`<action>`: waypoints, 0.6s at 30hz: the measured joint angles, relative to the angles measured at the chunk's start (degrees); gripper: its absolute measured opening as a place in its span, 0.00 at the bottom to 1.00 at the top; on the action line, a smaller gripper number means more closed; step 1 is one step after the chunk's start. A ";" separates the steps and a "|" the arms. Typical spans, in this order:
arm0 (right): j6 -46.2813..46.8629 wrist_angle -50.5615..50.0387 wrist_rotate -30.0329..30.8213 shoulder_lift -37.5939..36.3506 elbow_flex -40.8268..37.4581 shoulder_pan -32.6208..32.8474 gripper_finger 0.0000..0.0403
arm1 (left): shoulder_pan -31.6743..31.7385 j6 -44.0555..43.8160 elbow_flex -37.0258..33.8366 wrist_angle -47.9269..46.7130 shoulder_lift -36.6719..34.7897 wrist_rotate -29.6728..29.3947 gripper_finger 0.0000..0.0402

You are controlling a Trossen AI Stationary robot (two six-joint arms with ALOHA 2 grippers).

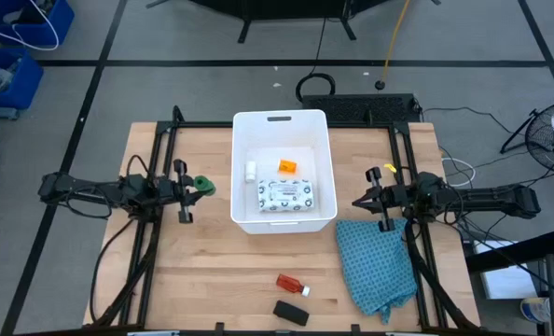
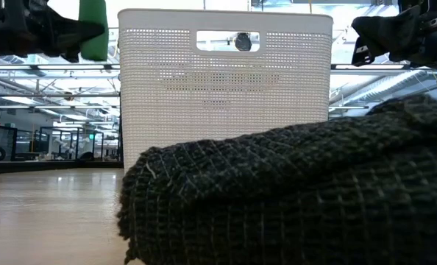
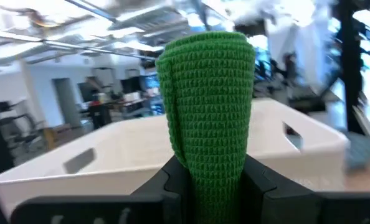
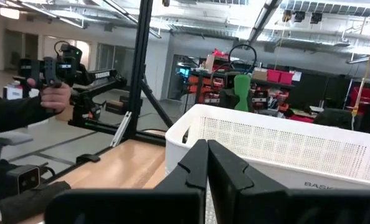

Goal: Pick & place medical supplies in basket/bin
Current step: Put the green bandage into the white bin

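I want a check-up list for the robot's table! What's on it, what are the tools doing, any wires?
Surface: wooden table.
Job's things: white bin holds printed packet, orange vial, small white cylinder; red tube and black oblong lie on the table.
Clutter: teal cloth.
Grippers: left tool shut on green oblong, beside the bin; right tool shut, empty.
Cables: black cable on floor.
Surroundings: person's hand holding a controller.

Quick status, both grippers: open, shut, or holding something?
Left gripper: shut on the green oblong, held up left of the white bin.
Right gripper: shut, empty, right of the bin.
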 joint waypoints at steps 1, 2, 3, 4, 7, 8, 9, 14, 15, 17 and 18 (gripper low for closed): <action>0.02 0.06 -0.01 -0.02 0.01 0.00 0.00 | 0.00 -0.73 0.56 0.57 0.05 -1.44 0.19; 0.02 0.16 -0.01 -0.01 0.01 0.00 0.00 | 0.00 -1.15 1.70 0.68 0.45 -2.72 0.19; 0.06 0.34 -0.01 0.00 0.01 0.00 0.00 | 0.02 -1.17 3.28 0.55 1.00 -3.12 0.19; 0.21 0.64 -0.01 0.00 0.02 0.00 0.00 | 0.04 -1.13 5.27 -0.50 1.64 -3.09 0.19; 1.54 1.17 -0.01 0.00 0.01 0.00 0.00 | 0.00 -0.83 13.93 -5.43 6.02 -3.09 0.19; 1.88 1.34 -0.03 0.00 0.02 0.00 0.00 | 0.00 -0.36 17.49 -7.05 8.45 -3.26 0.19; 2.13 1.52 -0.03 0.00 0.02 0.00 0.00 | 0.00 0.35 21.13 -8.46 11.17 -3.69 0.19; 2.08 2.98 -0.03 -0.01 0.01 0.00 0.00 | 1.67 1.70 43.67 -21.61 29.88 -4.65 0.19; 1.74 3.33 -0.04 -0.02 0.01 0.00 0.00 | 2.71 0.73 48.65 -26.67 34.21 -4.37 0.19; 1.21 3.74 -0.04 -0.02 0.02 0.00 0.00 | 5.02 -1.06 58.81 -36.42 43.36 -2.94 0.19; 0.77 3.92 -0.03 0.00 0.01 0.00 0.00 | 6.11 -1.80 63.36 -40.38 47.72 -2.42 0.19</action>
